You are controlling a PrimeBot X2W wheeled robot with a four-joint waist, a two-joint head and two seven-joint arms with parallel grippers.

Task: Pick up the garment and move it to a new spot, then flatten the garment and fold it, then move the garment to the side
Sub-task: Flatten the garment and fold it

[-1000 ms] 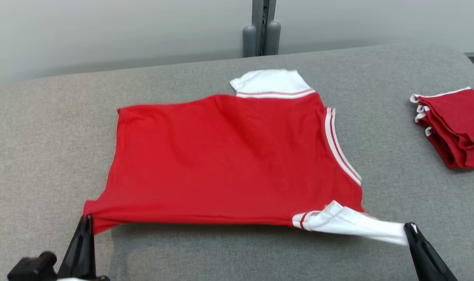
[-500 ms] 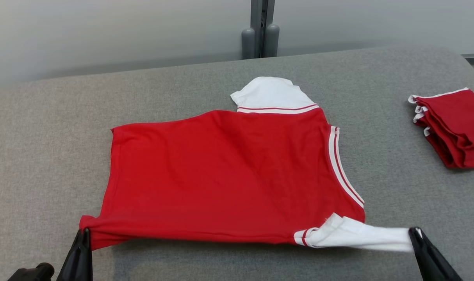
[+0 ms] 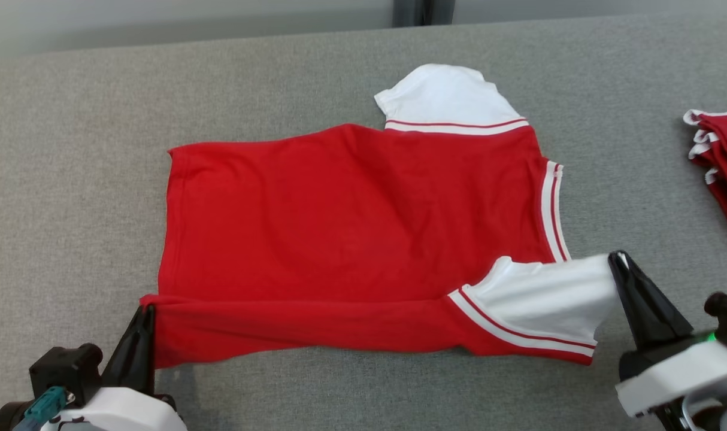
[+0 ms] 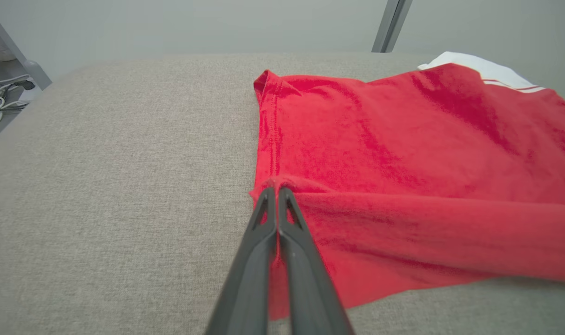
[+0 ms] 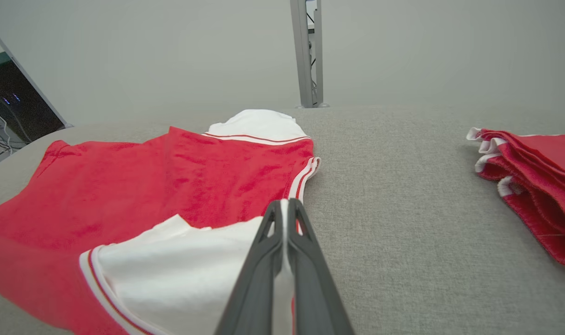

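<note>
Clamping the garment [image 3: 351, 203], left tool [image 3: 148, 310] grips its red corner, right tool [image 3: 616, 258] its white sleeve.

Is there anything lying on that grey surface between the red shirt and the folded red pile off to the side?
Nothing visible does. The grey surface between the red shirt and the folded pile is bare cloth. The left end effector and right end effector each pinch the shirt's near edge.

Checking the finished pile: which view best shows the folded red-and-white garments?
The right wrist view: the stack of folded red-and-white garments appears large, with its layered white-trimmed edges clear. The head view catches just a strip of it at the right edge.
</note>
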